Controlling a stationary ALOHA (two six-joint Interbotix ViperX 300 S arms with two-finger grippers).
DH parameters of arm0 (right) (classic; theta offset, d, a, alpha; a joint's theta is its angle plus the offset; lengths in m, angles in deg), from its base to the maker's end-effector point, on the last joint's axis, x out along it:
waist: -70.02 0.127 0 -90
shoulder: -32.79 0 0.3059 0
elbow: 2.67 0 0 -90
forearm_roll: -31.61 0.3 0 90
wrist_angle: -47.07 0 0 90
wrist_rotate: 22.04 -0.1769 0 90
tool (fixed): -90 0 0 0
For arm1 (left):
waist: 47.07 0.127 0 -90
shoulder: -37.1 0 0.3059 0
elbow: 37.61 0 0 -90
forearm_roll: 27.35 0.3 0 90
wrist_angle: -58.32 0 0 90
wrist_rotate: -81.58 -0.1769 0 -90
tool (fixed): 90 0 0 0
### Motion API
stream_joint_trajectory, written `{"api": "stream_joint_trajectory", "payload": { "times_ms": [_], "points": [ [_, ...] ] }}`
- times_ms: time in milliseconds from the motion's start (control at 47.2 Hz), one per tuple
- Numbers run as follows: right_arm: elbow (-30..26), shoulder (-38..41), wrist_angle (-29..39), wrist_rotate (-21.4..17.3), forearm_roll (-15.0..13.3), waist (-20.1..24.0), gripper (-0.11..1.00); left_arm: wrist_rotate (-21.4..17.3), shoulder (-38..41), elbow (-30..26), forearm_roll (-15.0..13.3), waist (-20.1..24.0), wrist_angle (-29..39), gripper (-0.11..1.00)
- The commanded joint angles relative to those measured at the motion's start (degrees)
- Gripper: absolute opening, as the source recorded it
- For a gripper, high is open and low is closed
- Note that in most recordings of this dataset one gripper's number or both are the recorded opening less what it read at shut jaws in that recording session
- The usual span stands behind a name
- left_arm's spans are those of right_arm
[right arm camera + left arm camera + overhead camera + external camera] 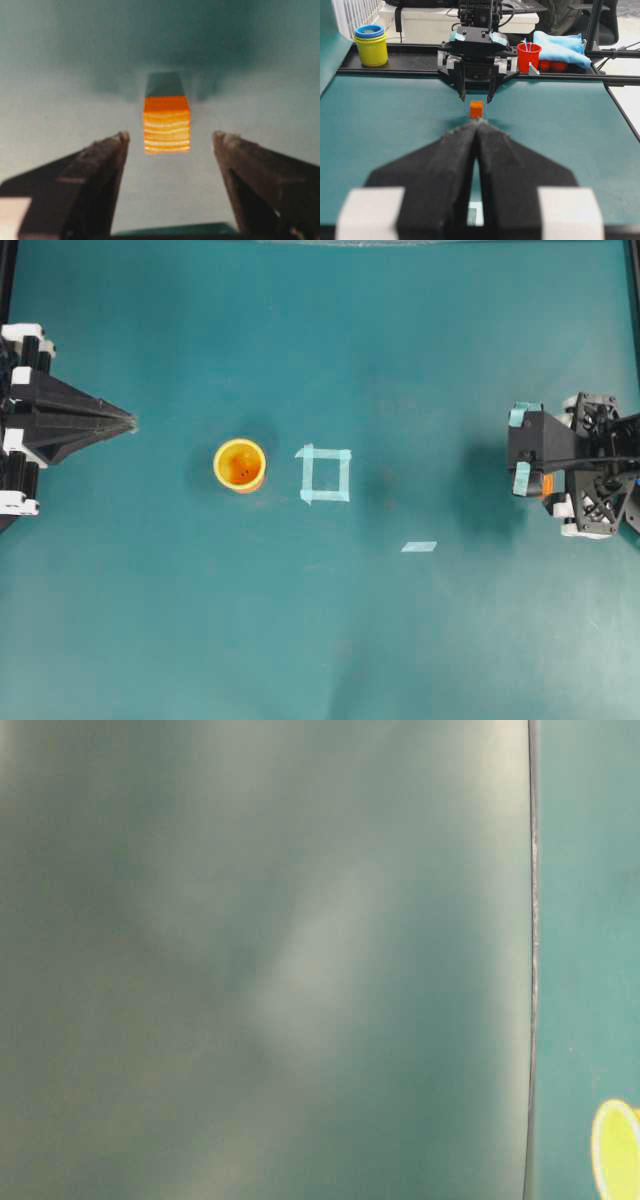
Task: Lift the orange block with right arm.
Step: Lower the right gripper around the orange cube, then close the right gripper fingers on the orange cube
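The orange block [166, 125], a small cube with grain lines, sits on the teal table. My right gripper [171, 139] is open, pointing down, with one finger on each side just short of the block and not touching it. In the left wrist view the right gripper [476, 97] hangs just above the block [476, 109]. In the overhead view the taped right arm [535, 445] covers nearly all of the block [546, 487]. My left gripper [125, 423] is shut and empty at the left edge; it also shows in its wrist view [476, 126].
An orange-yellow cup [240, 465] stands left of centre, next to a pale tape square [326, 474]. A tape strip [419, 546] lies right of centre. Past the far table rail are a yellow cup [371, 45], a red cup [528, 56] and a blue cloth [559, 44].
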Motion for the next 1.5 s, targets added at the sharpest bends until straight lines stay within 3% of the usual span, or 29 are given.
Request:
{"api": "stream_joint_trajectory", "payload": {
  "times_ms": [0,635,1038,1483],
  "points": [
    [0.0,-0.1,-1.6,-0.1,-0.1,-0.1,0.67,0.1,0.2,-1.7,0.1,0.1,-0.3,0.01],
    [0.3,3.3,-4.3,-0.2,-0.1,-0.1,0.65,0.1,-0.8,-1.7,0.1,0.1,-0.3,0.01],
    [0.3,3.2,-4.3,-0.1,-0.1,-0.1,0.41,0.1,-0.9,-1.7,0.1,0.0,0.8,0.01],
    [-2.5,-0.4,-2.9,-0.2,0.1,-0.1,0.40,0.1,-1.2,-1.8,0.1,0.1,1.7,0.01]
  ]
}}
